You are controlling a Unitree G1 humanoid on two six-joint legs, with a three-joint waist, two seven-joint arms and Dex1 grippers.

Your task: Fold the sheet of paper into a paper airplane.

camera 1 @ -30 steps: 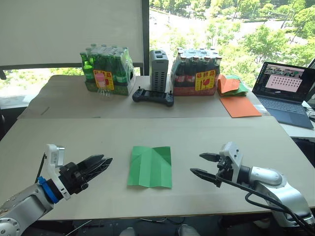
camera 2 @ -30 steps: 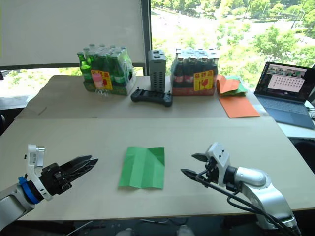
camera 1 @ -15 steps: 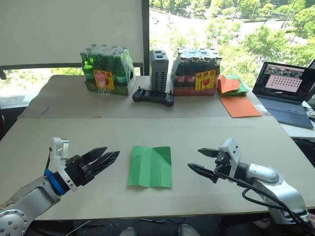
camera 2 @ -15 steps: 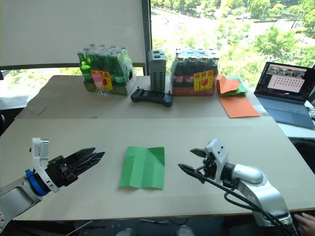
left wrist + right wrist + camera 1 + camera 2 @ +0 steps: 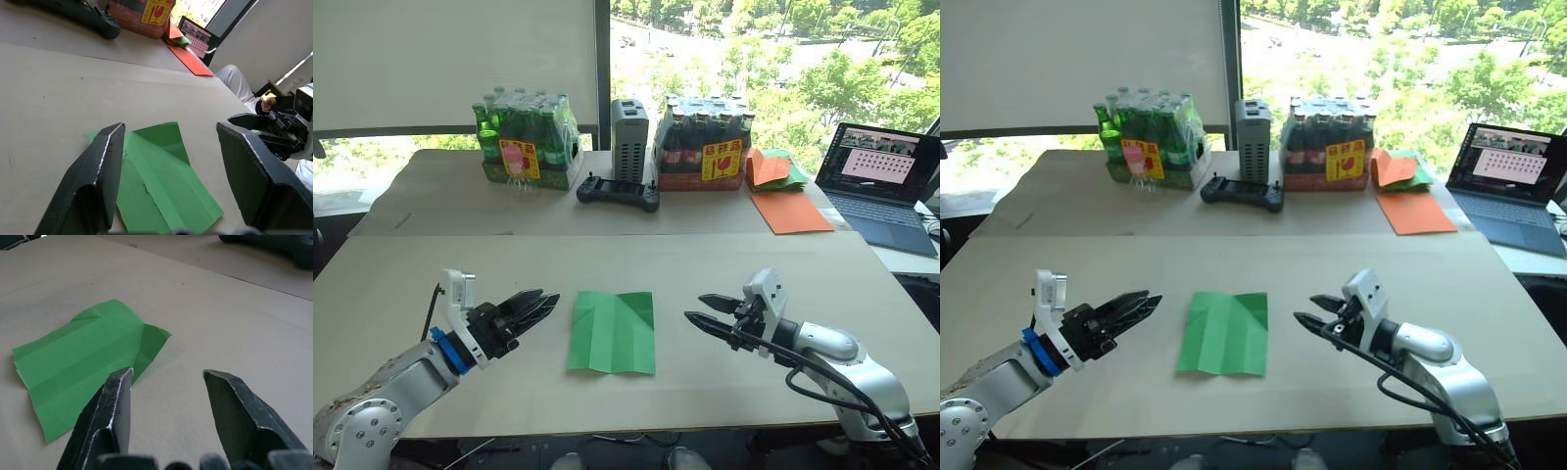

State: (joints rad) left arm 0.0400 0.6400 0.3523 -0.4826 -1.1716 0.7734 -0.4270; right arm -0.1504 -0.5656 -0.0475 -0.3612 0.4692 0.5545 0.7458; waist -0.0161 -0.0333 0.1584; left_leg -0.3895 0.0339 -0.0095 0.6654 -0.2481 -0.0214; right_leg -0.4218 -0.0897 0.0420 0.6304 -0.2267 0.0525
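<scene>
ok, left gripper (image 5: 540, 305) sits lower left of the head view, fingers spread and holding nothing, tips pointed at the left edge of the sheet of paper (image 5: 613, 331), near it but not touching. right gripper (image 5: 704, 311) is lower right of centre, also released with a clear gap between its fingers, tips aimed at the sheet's right edge, near and apart from it. sheet lies flat at lower centre on the near bench (image 5: 724, 264), creased, with its far corners opened out. upper part of frame, on the far bench: green bottle pack (image 5: 525, 140) at left, grey box (image 5: 629, 127) and black controller (image 5: 618, 190) in the middle, dark bottle pack (image 5: 704, 143) right of that, then orange sheets (image 5: 788, 209) and a laptop (image 5: 884, 186) at the right edge.
</scene>
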